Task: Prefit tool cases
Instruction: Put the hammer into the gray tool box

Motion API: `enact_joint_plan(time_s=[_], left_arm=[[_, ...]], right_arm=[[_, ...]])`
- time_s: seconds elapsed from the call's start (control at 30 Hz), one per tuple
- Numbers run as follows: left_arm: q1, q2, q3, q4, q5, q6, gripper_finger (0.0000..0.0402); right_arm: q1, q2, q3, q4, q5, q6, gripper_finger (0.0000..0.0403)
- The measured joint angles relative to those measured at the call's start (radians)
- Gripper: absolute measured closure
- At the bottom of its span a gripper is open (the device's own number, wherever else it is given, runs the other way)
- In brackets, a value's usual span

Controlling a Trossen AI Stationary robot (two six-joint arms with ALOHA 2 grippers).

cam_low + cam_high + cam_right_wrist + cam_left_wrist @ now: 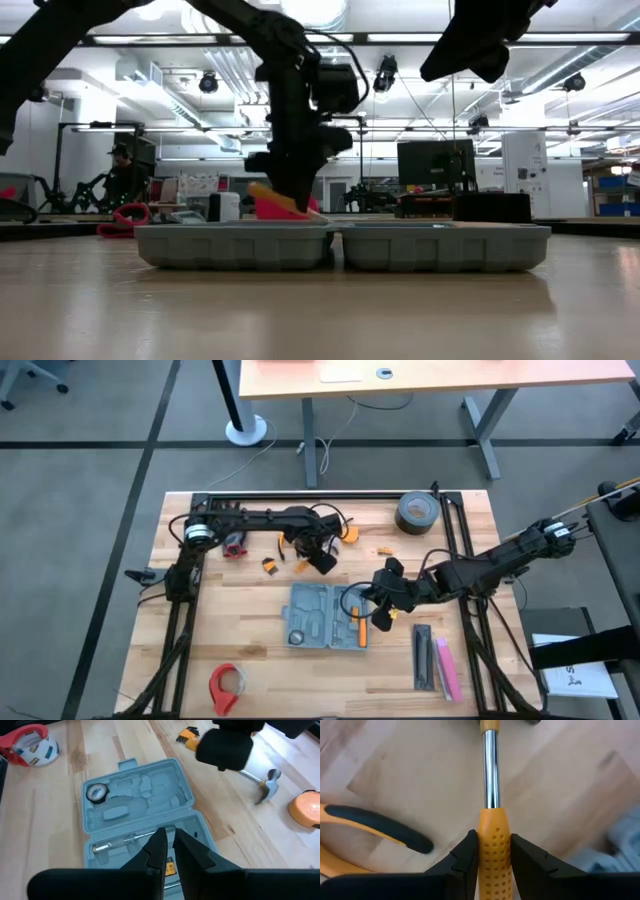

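Flat blue-grey plastic tool case (326, 616) lies open, centre of table toward front edge; stiff, light, prob. slick, so grip by a rim. Right gripper (381, 612) over its right half, fingers closed, nothing visibly held. Further back, left gripper (493, 851) clamps yellow-handled hammer (491, 810): head-heavy, hold near handle.

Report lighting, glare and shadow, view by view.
Low view: bright ceiling lights behind turn both arms into black silhouettes above the tool case. Left wrist view: a bright glint runs along the hammer's steel shaft. High view: even light, soft shadows on the table.
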Motion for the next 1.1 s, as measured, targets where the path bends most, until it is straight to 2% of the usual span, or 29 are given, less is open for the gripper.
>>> enact_joint_plan(time_s=[0.4,0.83,1.1], left_arm=[[-0.062,-0.074,0.009,-0.010,-0.007,-0.013,0.0318],[-0.109,-0.076,-0.021,0.020,-0.008,-0.021,0.0379],[-0.127,-0.074,-0.105,0.078,-0.007,-0.048,0.0364]], right_arm=[[0.001,0.000,0.000,0.000,0.003,0.000,0.0384],[0.013,0.000,-0.001,0.004,0.004,0.000,0.0384],[0.018,0.000,-0.001,0.006,0.004,0.000,0.0384]])
